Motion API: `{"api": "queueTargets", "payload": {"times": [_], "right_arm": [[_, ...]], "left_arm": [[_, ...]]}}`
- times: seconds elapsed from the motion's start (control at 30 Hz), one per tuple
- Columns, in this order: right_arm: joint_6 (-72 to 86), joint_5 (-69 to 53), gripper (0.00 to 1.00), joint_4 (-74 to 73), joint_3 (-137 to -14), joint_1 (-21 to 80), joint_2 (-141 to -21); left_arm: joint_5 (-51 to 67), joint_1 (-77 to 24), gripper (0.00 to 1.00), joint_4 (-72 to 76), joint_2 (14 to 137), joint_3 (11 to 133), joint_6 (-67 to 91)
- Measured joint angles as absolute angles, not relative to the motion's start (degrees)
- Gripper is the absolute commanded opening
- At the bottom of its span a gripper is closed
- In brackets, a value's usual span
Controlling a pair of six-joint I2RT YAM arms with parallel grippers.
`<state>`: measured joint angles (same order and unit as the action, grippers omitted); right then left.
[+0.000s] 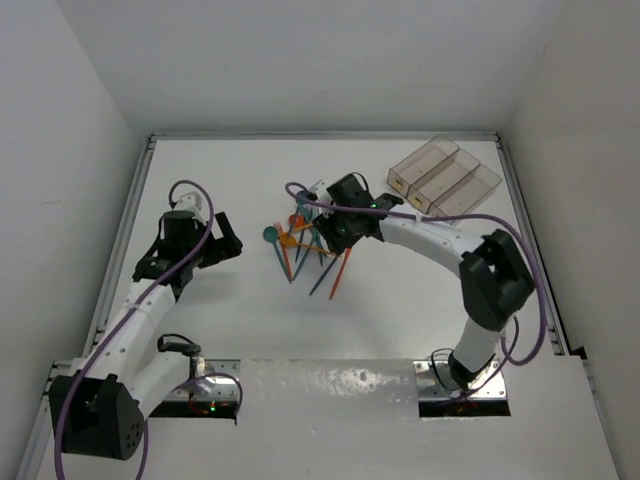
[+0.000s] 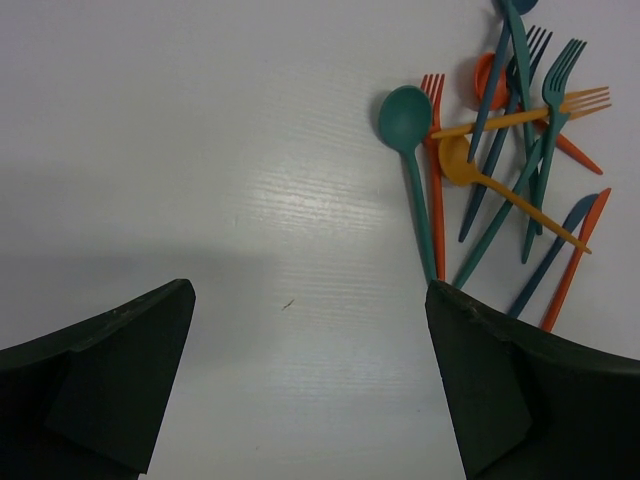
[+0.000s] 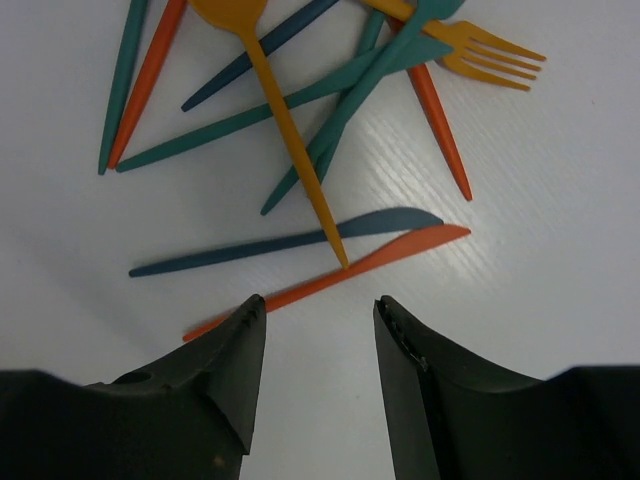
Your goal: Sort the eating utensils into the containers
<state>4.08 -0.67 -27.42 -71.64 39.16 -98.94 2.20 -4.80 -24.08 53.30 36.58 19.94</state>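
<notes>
I am holding my right end effector [image 3: 320, 302] half-open with nothing between its fingers, just above the orange knife [image 3: 350, 270] at the edge of the eating utensils [image 1: 300, 245], which are lying heaped mid-worktop [image 1: 400, 320]. My left end effector [image 2: 310, 290] is hovering wide open beside the heap. The containers [image 1: 445, 178] are sitting at the far right.

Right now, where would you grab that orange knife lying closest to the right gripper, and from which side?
Grip the orange knife by its slim handle end, from straight above. It lies flat, and that end is free, while the yellow spoon meets it nearer the blade.
</notes>
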Motion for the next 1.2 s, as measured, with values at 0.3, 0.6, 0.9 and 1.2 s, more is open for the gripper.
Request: {"api": "queueTargets", "payload": {"times": [0.3, 0.6, 0.9, 1.2], "right_arm": [[-2.1, -1.8, 0.49, -29.5, -78.7, 39.6, -110.6], [-4.6, -3.6, 0.46, -30.3, -82.8, 39.6, -116.7], [-6.0, -4.0, 0.23, -30.4, -82.8, 39.6, -118.5], [-7.2, -4.7, 0.00, -30.8, -82.8, 39.6, -118.5]], "left_arm": [[2.2, -4.8, 0.99, -21.1, 53.4, 36.5, 19.8], [1.9, -4.8, 0.99, -20.8, 53.8, 36.5, 19.8], [1.7, -4.8, 0.99, -20.8, 54.1, 36.5, 19.8], [1.7, -4.8, 0.99, -20.8, 54.4, 36.5, 19.7]]}}
